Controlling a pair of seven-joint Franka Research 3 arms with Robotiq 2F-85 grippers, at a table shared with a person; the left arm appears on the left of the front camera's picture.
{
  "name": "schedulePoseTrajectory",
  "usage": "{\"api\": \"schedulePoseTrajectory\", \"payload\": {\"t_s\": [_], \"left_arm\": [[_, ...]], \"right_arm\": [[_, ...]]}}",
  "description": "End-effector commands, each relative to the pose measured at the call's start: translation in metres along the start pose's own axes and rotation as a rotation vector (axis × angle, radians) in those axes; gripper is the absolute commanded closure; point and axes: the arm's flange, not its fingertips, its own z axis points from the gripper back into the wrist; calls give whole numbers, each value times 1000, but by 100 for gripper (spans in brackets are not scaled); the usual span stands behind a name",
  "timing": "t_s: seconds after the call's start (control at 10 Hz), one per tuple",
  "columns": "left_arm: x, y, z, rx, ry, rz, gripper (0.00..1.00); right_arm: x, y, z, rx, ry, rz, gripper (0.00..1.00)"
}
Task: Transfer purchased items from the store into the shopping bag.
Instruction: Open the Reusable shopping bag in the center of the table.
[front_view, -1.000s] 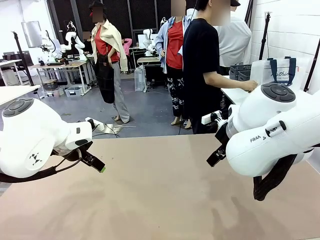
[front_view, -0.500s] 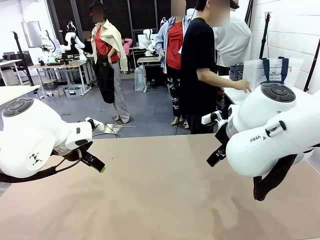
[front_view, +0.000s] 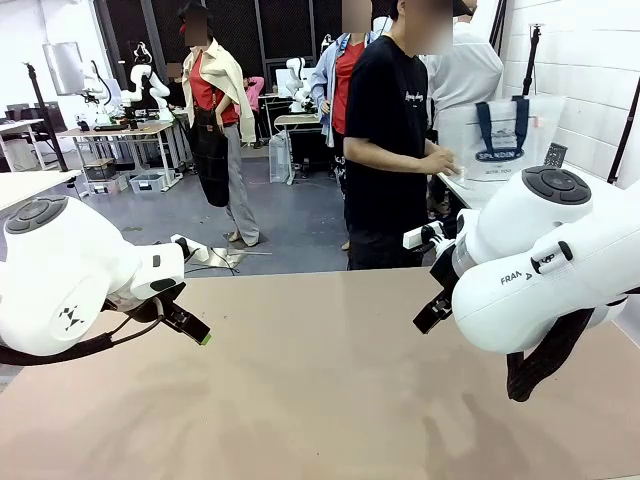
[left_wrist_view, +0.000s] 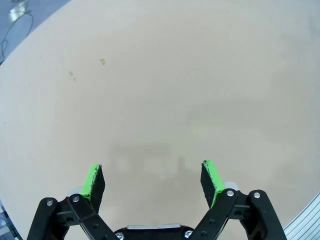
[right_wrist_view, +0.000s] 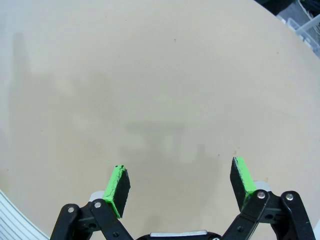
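Plainly, left fingers (left_wrist_view: 93, 181) and right fingers (right_wrist_view: 119, 189) stand apart, empty; shopping bag (front_view: 500, 140) contents unclear.

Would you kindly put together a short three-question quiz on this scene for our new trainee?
1. True or false: the left gripper is shut on an item.
2. What does the right gripper hold?
3. Where is the shopping bag? A in the left gripper; B at the far right, by the person's hand; C in the right gripper.
Key: 1 false, it is open; 2 nothing, it is open over the bare table; 3 B.
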Motion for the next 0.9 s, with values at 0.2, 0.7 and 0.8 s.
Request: {"api": "schedulePoseTrajectory", "payload": {"t_s": [0.2, 0.7, 0.8], "left_arm": [[0, 1, 0, 1, 0, 2, 0], [0, 1, 0, 1, 0, 2, 0], [0, 1, 0, 1, 0, 2, 0]], "right_arm": [[0, 0, 0, 0, 0, 0, 0], [0, 0, 0, 0, 0, 0, 0], [0, 0, 0, 0, 0, 0, 0]]}}
